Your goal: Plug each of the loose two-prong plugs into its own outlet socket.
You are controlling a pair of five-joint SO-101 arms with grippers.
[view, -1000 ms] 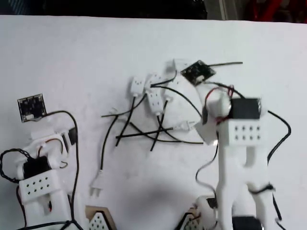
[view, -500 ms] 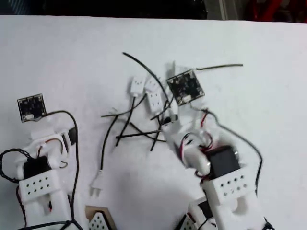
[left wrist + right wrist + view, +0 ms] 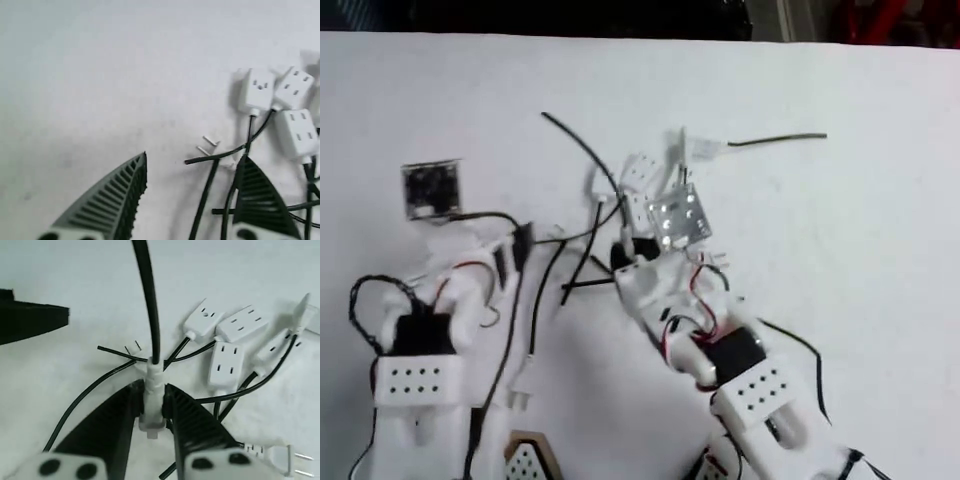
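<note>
The white table (image 3: 840, 90) carries all items. The right tool (image 3: 152, 388) is clenched on a two-prong plug (image 3: 151, 407) near the table's middle, with its black cord rising. The left tool (image 3: 194, 160) is found released above the table surface. Four outlet sockets (image 3: 225, 362) are clustered just beyond, toward the far edge. A second plug (image 3: 523, 388) is seen lying by the near edge.

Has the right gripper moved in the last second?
Yes: the right gripper, holding a plug, swung left, away from the still black cord near the far edge.

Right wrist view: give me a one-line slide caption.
Right end effector clamps a white plug, four outlet sockets lying just beyond.
</note>
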